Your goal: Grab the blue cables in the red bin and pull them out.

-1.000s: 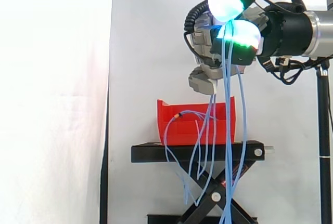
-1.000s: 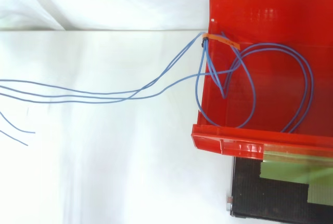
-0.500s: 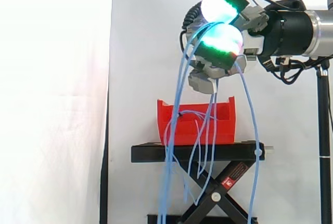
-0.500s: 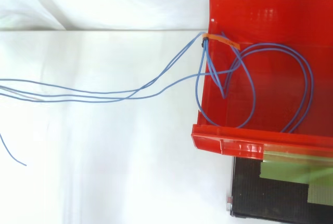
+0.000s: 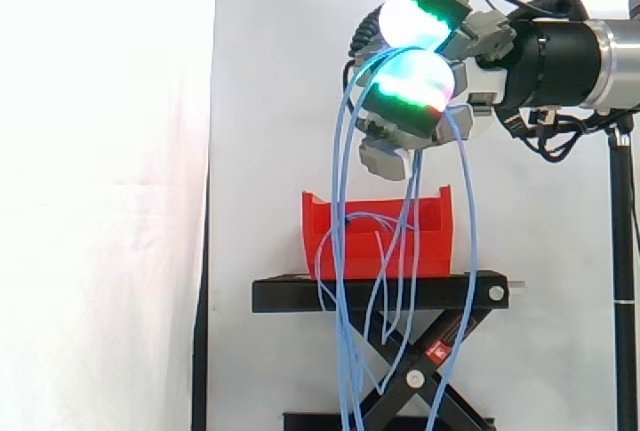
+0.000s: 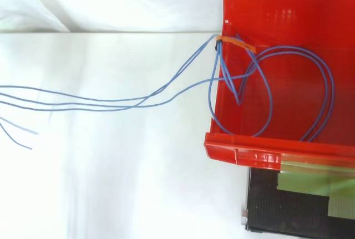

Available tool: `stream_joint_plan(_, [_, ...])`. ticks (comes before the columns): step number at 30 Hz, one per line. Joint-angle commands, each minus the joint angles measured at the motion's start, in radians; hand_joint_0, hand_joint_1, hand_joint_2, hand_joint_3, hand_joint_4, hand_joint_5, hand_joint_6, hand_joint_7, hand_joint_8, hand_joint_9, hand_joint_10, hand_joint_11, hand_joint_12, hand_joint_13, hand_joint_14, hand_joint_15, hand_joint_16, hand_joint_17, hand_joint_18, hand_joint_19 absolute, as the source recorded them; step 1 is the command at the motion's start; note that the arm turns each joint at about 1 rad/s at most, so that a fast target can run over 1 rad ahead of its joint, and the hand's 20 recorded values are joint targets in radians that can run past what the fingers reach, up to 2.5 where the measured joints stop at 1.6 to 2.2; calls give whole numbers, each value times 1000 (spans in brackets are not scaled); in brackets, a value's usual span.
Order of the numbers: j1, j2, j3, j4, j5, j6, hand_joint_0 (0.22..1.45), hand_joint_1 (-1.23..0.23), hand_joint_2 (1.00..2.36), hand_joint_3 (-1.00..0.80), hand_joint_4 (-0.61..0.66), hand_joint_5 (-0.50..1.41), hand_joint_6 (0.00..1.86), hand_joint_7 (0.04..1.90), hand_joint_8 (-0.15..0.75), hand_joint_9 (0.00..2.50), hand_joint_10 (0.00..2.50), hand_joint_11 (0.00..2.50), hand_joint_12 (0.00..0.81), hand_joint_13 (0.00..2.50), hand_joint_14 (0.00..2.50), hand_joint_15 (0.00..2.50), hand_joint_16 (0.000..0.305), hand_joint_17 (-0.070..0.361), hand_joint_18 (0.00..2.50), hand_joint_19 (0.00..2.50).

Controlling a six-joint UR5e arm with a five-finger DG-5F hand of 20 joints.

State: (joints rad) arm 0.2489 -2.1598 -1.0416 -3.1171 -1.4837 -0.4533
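Your blue cables (image 5: 338,231) are draped through the hand (image 5: 405,101), high above the red bin (image 5: 435,246). Its fingers (image 5: 415,11) are curled and clamped on them. The strands hang past the bin and the black stand (image 5: 300,294) under it. More loops lie inside the bin. An orange tie (image 6: 236,42) sits at the bin wall, and loose ends trail out over it.

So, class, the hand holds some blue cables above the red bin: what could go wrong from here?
1. The thin blue cables hang in long loose strands from the hand; they might slip out.
2. Looped blue cables bound by an orange tie lie in the red plastic bin; they may be left behind, or snag and tug the bin.
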Motion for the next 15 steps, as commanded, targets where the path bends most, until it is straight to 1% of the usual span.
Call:
stream_joint_plan(1, [0,0,0,0,-3,0,926,-937,1018,-618,248,821,14,689,221,1243,732,1772,295,1349,233,1649,39,88,787,1071])
stream_joint_plan(3, [-2,0,0,0,-4,0,929,-946,1018,-609,239,814,15,687,221,1237,736,1758,303,1347,228,1646,39,88,785,1071])
stream_joint_plan(4, [0,0,0,0,-4,0,933,-954,1018,-607,238,812,15,686,230,1233,730,1790,309,1344,225,1643,39,88,781,1065])
stream_joint_plan(13, [-2,0,0,2,-4,0,935,-986,1017,-625,242,775,14,676,229,1147,765,1743,303,1307,214,1645,40,89,750,1074])
stream_joint_plan(15, [-2,0,0,0,-9,0,937,-987,1017,-643,247,773,14,674,229,1133,778,1731,299,1300,205,1643,40,90,751,1067])
